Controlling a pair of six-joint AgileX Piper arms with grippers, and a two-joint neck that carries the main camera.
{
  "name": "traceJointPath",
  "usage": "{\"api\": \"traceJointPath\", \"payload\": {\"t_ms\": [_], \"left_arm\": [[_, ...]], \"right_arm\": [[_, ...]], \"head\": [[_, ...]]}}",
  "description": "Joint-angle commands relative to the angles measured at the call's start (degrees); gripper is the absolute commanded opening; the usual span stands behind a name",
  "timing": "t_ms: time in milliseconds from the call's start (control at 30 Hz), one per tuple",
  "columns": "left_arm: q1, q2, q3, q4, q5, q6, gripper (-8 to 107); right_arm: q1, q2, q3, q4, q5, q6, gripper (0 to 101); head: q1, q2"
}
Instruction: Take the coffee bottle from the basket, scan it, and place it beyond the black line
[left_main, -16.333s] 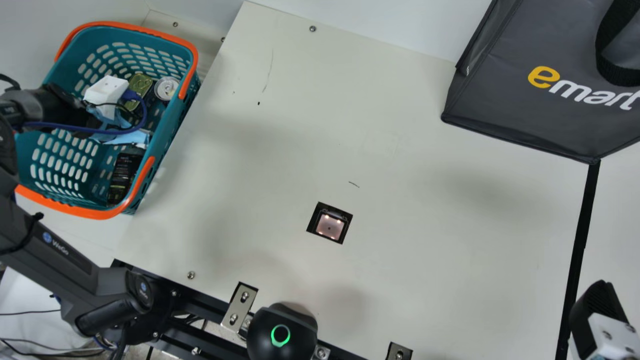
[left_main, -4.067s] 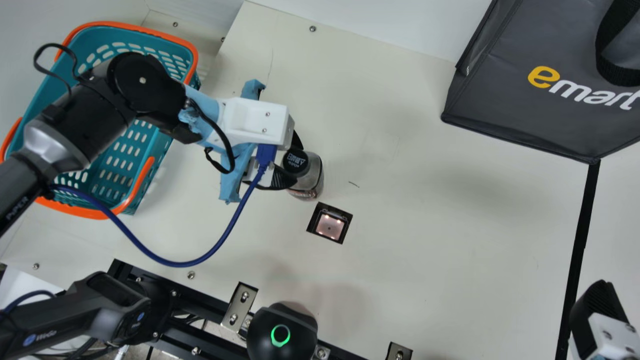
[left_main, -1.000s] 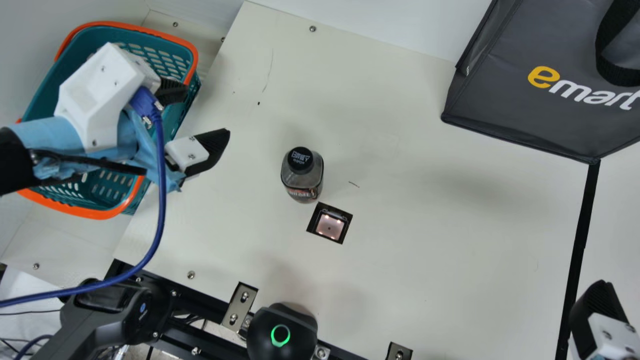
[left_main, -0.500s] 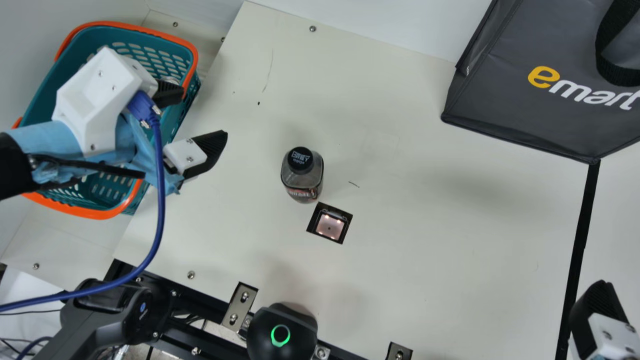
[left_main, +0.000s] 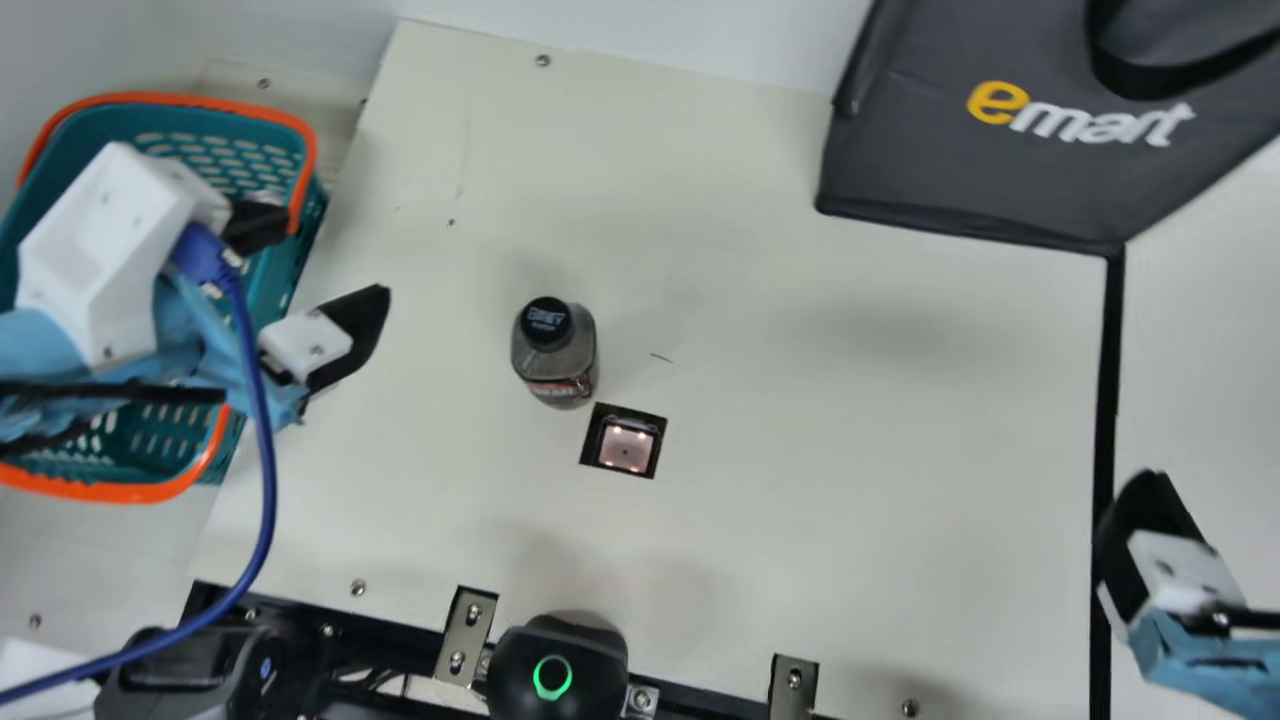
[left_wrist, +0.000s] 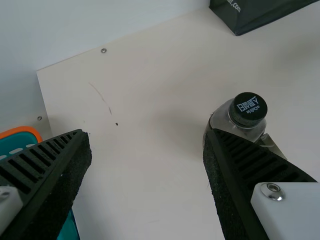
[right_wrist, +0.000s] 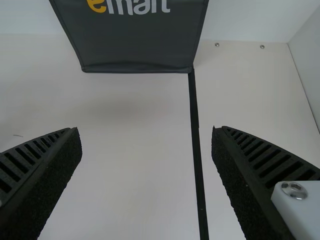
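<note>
Yellow-and-white lettering on the bag; white characters on the cap of the coffee bottle

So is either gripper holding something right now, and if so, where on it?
Nothing is held: the left gripper and right gripper are open, and the coffee bottle stands on the table.

The cream worktop looks smooth and matt; the teal basket is plastic, the dark grey bag fabric-like.

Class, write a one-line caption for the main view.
Coffee bottle upright beside the scanner, short of the black line, with the left gripper open near the basket.
</note>
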Motion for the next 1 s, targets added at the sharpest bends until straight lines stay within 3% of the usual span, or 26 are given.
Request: {"api": "traceJointPath", "payload": {"t_ms": [0,467,967], "left_arm": [[0.0,0.0,0.0,0.0,0.0,0.0,90],[0.0,0.0,0.0,0.0,0.0,0.0,90],[-6.5,2.0,-2.3,0.4,1.8,-3.4,90]], "right_arm": [[0.0,0.0,0.0,0.0,0.0,0.0,91],[0.0,0.0,0.0,0.0,0.0,0.0,91],[0.0,0.0,0.0,0.0,-0.1,0.0,91]], "head": [[-1.6,-5.2],[-1.6,-7.8],[-1.6,-7.8]]}}
